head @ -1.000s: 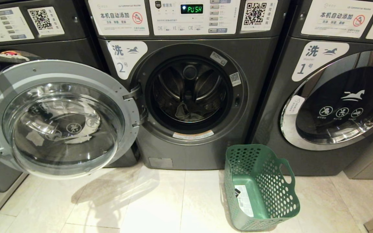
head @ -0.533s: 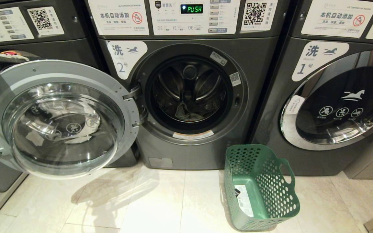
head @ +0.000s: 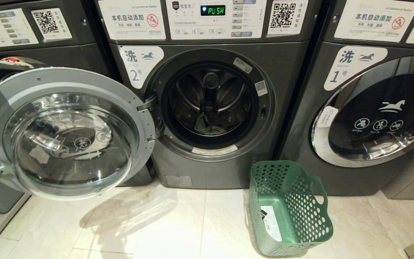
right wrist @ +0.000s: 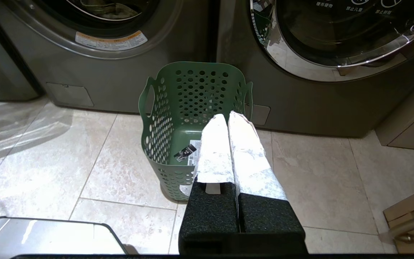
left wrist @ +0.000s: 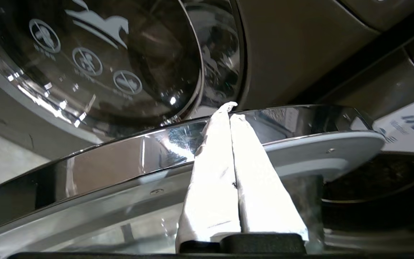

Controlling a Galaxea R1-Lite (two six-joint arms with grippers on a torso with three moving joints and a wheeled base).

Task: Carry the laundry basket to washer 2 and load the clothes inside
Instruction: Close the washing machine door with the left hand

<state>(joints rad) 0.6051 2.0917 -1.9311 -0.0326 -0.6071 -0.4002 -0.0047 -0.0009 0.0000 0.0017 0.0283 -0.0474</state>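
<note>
At the outer edge of washer 2's (head: 207, 108) swung-open door (head: 63, 133), the left hand (left wrist: 230, 109) rests its two pale, tape-wrapped fingers pressed together with nothing between them, tips against the door's chrome rim. Beyond that hand's fingertips curves the glass door of a neighbouring machine (left wrist: 95, 61), printed with a white horse and three round prohibition symbols. Washer 2, dark grey metal with a round opening, wears a white label showing the character 洗, a horse and the numeral 2; its green display reads "PUSH" (head: 212, 10), beside a QR code and a panel marked "LG Commercial Washer". Inside its steel drum lie the clothes (head: 208, 126), a crumpled greyish heap. Washer 1 (head: 372, 111), labelled likewise with a 1, stands with its door closed. The right hand (right wrist: 226, 117), fingers also closed and empty, hangs above the pale stone-tile floor (right wrist: 84, 162). Just ahead of and below its fingertips stands the laundry basket (right wrist: 192, 97), green perforated plastic with slot handles, holding nothing but a white sticker on its base.
</note>
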